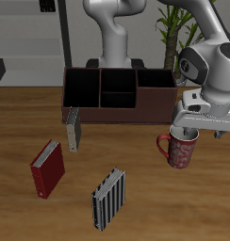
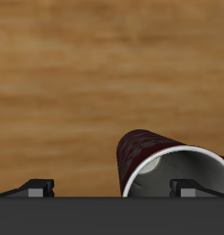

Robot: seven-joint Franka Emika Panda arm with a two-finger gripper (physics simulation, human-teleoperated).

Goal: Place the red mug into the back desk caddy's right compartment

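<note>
The red mug stands upright on the table in front of the back desk caddy, a long dark box at the table's back. Its right compartment is the end bin closest to the mug. My gripper hangs directly over the mug, open wide. In the wrist view the red mug shows its white inside, and my gripper has one fingertip over the mug's opening and the other outside the wall. Nothing is held.
A grey book stands on edge by the caddy's front corner. Nearer the table's front edge a red book and a striped book stand on edge. A potted plant stands behind the caddy.
</note>
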